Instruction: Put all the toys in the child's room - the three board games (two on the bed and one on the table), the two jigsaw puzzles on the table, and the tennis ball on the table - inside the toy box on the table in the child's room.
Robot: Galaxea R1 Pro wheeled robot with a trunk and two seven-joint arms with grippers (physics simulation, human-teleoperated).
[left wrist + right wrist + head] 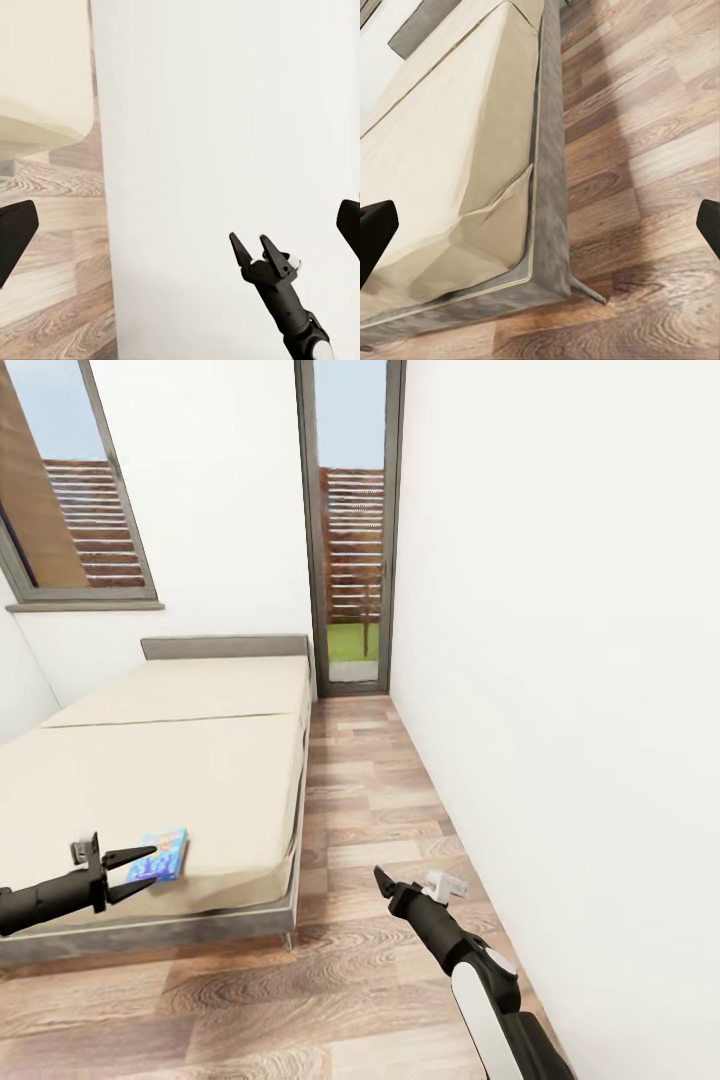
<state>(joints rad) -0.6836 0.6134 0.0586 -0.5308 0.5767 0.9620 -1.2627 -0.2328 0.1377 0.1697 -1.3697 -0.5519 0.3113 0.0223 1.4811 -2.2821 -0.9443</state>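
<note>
Passage: the wood floor (pixel 380 810) runs open between bed and wall, up to the glass door (pixel 352 530).
Left side: bed (pixel 170 760), low and flat.
Right side: white wall (pixel 560 660), close beside the right arm (pixel 480 970).

Flat blue board game box (pixel 162 855) with multicoloured print, at 8 o'clock in head view. Beige bed cover (pixel 170 760) over grey upholstered bed frame (pixel 150 935); grey headboard (pixel 225 647) at 11 o'clock. Brown wood-grain plank floor (pixel 370 800), swirl pattern on nearest boards. Plain white wall (pixel 560 660) at 3 o'clock. Dark grey window frame (pixel 85 595) and door frame (pixel 312 530); brown slatted fence and green grass beyond glass. Black left gripper (pixel 140 868); black right gripper (pixel 385 884) with white forearm section.
</note>
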